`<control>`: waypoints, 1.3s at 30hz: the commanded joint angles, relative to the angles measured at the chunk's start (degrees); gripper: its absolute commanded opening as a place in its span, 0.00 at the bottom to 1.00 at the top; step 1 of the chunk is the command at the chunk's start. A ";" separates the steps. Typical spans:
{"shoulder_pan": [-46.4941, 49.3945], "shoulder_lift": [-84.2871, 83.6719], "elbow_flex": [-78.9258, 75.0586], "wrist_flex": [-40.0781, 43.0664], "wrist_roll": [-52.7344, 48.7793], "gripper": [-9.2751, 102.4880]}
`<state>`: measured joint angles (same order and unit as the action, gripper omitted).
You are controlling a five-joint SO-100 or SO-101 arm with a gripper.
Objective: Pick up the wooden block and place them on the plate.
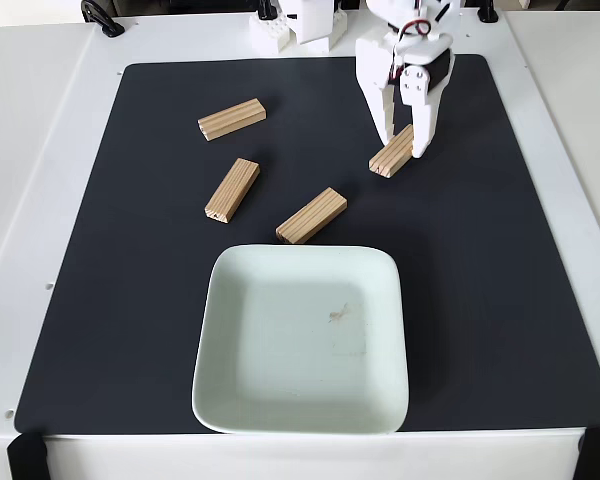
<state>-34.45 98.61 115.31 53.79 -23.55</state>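
My white gripper (404, 146) hangs over the far right part of the black mat, its two fingers (422, 130) straddling the upper end of one wooden block (388, 160) and pressed against its sides. That block lies at a slant, with its lower end at the mat. Three more light-tan wooden blocks lie loose on the mat: one at the far left (232, 119), one below it (232, 189), and one (312, 215) just beyond the plate's far rim. The pale mint-green square plate (216, 300) sits near the front edge and holds no blocks. It has a small brownish mark in its middle.
The black mat (510, 300) covers most of the white table (40, 150). The arm's white base (300, 25) stands at the far edge, with black clamps at the front corners (25, 455). Open mat lies right of the plate.
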 commanded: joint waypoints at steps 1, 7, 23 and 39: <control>0.53 14.68 1.85 -0.18 -0.79 0.10; 6.50 31.82 8.09 -0.44 -0.79 0.10; 18.90 -10.90 -39.64 0.44 18.98 0.08; 23.03 -49.39 -81.91 -0.35 25.75 0.08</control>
<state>-11.95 49.48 38.67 53.96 2.02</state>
